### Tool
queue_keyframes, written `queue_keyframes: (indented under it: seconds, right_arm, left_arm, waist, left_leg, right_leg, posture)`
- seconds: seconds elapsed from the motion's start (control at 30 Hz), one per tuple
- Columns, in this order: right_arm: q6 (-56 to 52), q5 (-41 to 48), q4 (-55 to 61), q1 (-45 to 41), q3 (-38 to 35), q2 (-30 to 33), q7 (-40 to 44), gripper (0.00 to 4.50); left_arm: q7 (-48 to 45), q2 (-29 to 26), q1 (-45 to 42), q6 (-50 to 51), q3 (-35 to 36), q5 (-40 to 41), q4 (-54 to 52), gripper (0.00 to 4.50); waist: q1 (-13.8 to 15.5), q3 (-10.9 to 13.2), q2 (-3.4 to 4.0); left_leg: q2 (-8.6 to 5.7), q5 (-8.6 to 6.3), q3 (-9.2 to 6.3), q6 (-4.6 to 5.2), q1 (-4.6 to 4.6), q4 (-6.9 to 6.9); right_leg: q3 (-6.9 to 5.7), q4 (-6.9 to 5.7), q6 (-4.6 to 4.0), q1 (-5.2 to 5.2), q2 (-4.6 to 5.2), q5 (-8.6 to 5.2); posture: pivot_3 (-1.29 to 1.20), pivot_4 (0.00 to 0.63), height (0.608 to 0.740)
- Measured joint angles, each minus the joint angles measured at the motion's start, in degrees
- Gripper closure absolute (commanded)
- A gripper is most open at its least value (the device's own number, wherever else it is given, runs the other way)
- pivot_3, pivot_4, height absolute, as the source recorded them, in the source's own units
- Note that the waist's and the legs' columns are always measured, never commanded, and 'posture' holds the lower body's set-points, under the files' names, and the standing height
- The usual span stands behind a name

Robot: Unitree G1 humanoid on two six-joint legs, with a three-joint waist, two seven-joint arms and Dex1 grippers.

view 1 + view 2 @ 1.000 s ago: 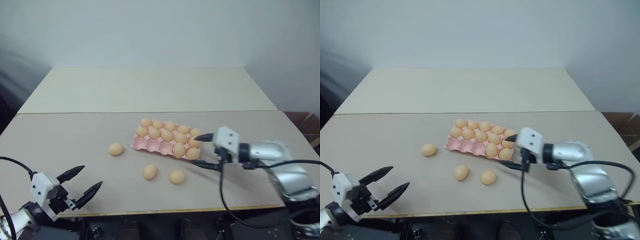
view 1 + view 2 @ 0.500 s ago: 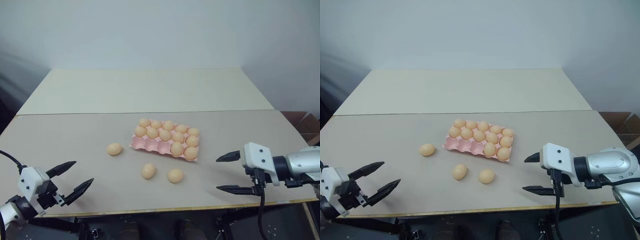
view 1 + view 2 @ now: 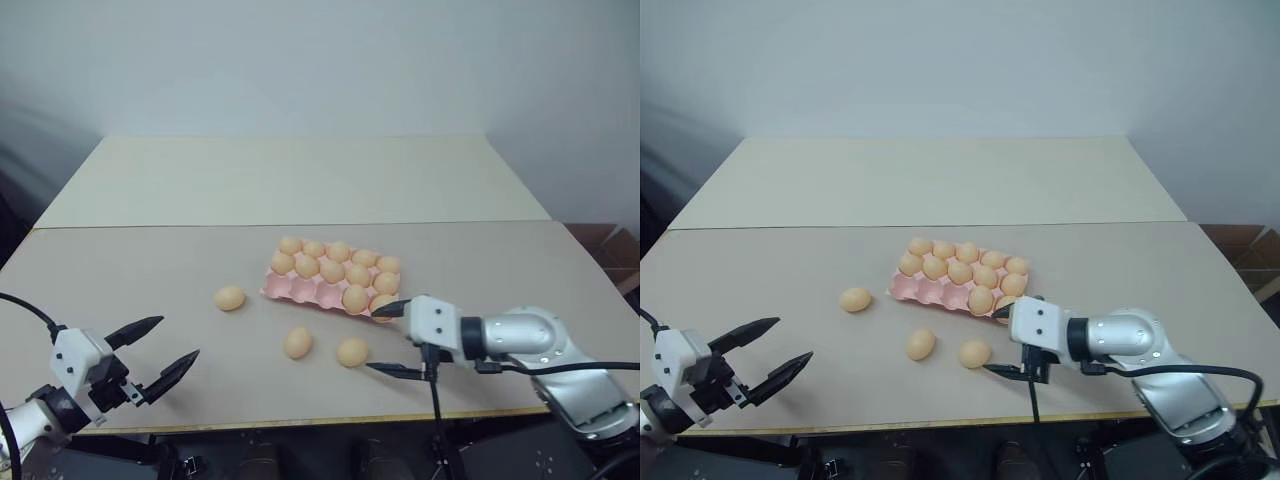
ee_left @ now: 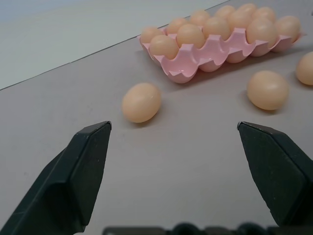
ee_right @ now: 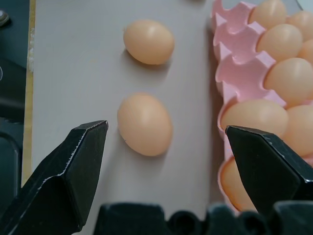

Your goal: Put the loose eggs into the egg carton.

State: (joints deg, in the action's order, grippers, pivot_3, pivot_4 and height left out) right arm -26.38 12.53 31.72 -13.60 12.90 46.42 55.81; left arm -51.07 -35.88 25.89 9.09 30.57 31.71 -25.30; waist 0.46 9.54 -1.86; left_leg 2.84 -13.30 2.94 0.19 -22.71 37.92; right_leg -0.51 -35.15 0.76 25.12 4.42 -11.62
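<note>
A: near edge first. left claw [image 3: 160, 360] hangs low over the bench [image 3: 130, 270] front corner, fingers spread wide, holding nothing. right claw [image 3: 388, 338] also spread wide, empty, pointing across at the nearest loose egg [image 3: 352, 352]

B: how close?

A: just beside it, not touching as far as I can tell. in the right wrist view that egg sits between the two fingers, nearer one than the other. second loose egg [image 3: 298, 343] lies just beyond it, third [image 3: 230, 298] further off by the carton's left end

B: carton?

A: egg carton [image 3: 300, 291] mid-bench, pink, mostly full. empty cups look to be along the near row, left part. upper finger of the right claw is right at the carton's near right corner, by an egg already seated there

B: risks?

A: my read: egg off-centre in the claw, so closing could squirt it sideways and send it rolling into the neighbour or off the front edge. also that upper finger could nudge the carton or knock the seated corner egg if the arm swings in further. clamp too hard, it cracks
</note>
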Motion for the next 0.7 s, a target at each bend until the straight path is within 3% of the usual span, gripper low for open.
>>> queue_keyframes:
  seconds: [0.23, 0.47, 0.57, 0.7]
  right_arm:
    - [2.7, -5.3, -4.0, -1.9, 6.4, -4.0, -1.4, 0.03]
    - [5.4, -8.7, -9.1, -2.3, 8.3, -5.6, -1.3, 0.03]
    - [6.0, -9.0, -10.1, -2.3, 8.9, -6.8, -1.1, 0.54]
    - [6.8, -9.2, -10.5, -2.3, 8.9, -7.4, -0.9, 1.93]
  left_arm:
    - [1.1, 0.4, 0.3, 0.2, -0.1, 0.0, -0.9, 0.0]
    - [1.6, 1.5, 1.7, 0.2, -0.3, 0.0, -1.7, 0.0]
    - [1.5, 1.5, 1.7, 0.2, -0.3, 0.0, -1.7, 0.0]
    - [1.5, 1.7, 2.0, -0.1, -0.3, 0.0, -1.7, 0.0]
  waist:
    - [0.0, 0.0, -0.04]
    - [0.0, 0.0, -0.05]
    - [0.0, 0.0, -0.05]
    - [0.0, 0.0, -0.05]
  left_leg:
    - [0.0, 0.0, 0.0, 0.0, 0.01, 0.01]
    - [0.01, 0.0, 0.0, 0.0, 0.03, 0.02]
    - [0.01, 0.01, 0.0, 0.01, 0.03, 0.02]
    - [0.01, 0.01, 0.0, 0.01, 0.03, 0.03]
  right_leg:
    - [0.0, -0.03, -0.02, -0.01, 0.0, 0.02]
    - [-0.01, -0.05, -0.05, -0.01, -0.02, 0.03]
    - [0.0, -0.06, -0.06, -0.01, -0.03, 0.04]
    - [-0.01, -0.06, -0.06, -0.02, -0.02, 0.04]
  posture:
    - [0.0, 0.15, 0.74]
    - [0.0, 0.15, 0.74]
    - [0.0, 0.15, 0.74]
    - [0.0, 0.15, 0.74]
